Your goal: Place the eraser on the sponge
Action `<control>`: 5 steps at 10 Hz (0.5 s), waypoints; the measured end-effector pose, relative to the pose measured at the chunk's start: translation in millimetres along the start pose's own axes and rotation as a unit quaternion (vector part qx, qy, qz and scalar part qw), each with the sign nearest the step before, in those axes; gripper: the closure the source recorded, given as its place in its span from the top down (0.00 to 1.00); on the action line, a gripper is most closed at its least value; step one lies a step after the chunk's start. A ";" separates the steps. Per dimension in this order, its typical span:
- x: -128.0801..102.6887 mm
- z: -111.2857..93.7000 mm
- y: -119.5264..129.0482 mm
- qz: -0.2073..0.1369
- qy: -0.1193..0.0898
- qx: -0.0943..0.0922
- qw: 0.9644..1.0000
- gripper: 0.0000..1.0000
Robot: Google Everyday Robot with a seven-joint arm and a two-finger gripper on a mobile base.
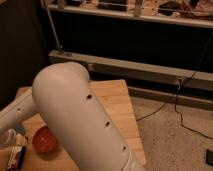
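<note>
My large white arm [75, 115] fills the middle of the camera view and reaches down to the lower left. The gripper [9, 141] is at the left edge, low over the wooden table [112, 105], partly cut off by the frame. Just below it lies the eraser [16, 157], a narrow block with a white face and dark, reddish edges; whether the gripper touches it is unclear. The sponge is hidden.
An orange bowl [44, 140] stands on the table right of the eraser. A bit of light blue [20, 129] shows beside the gripper. Behind the table are a dark shelf unit [130, 40] and a floor cable [165, 107].
</note>
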 end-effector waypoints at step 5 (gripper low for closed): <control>-7.9 25.0 -4.2 0.002 -0.015 -0.033 0.999 0.65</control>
